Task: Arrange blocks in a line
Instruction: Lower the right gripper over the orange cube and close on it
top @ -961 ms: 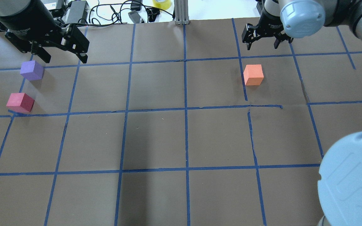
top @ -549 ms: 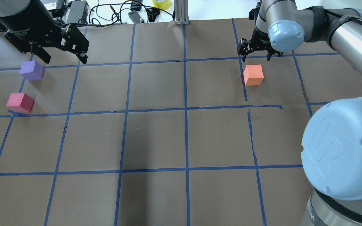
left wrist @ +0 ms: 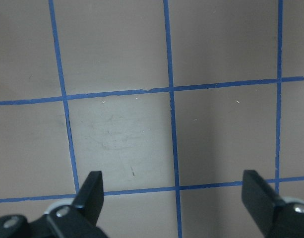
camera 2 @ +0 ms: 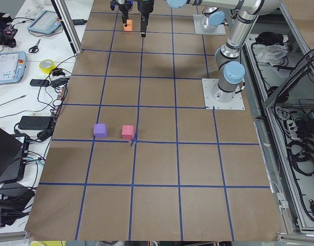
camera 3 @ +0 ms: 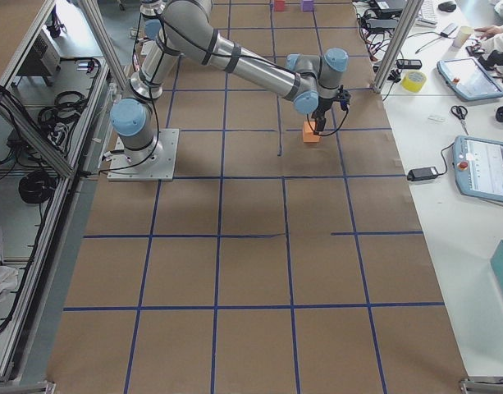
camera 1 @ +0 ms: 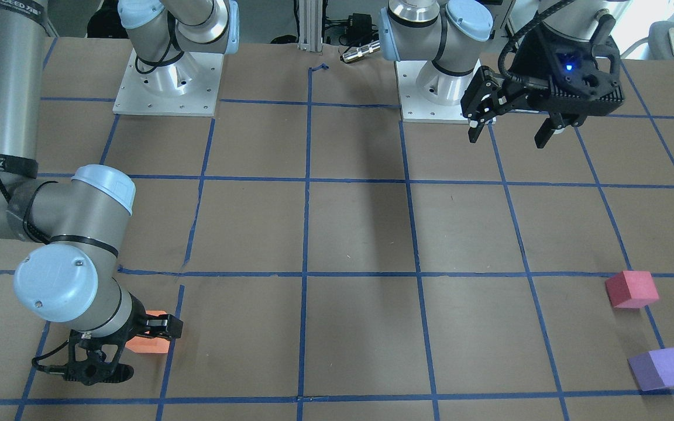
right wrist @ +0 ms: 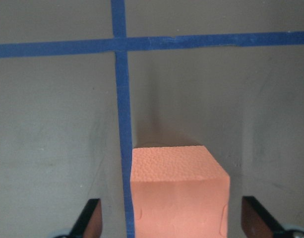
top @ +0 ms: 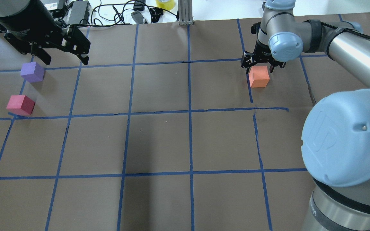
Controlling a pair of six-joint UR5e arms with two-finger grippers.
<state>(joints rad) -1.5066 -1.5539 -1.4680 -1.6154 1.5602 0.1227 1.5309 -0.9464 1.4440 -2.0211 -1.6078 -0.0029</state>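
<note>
On the right wrist view alone, fingers [right wrist: 91,218] flank orange block [right wrist: 177,193].

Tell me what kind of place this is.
Most likely a robotics lab workcell. Two industrial arms, the left arm and the right arm, are bolted to a paper-covered table gridded with blue tape. Teach pendants and loose cables lie on a side bench.

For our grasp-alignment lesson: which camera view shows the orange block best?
Right wrist-mounted: the orange block appears largest, inside the open right gripper. Overhead shows it smaller; front-facing half hides it; side views tiny; left wrist, nothing.
</note>
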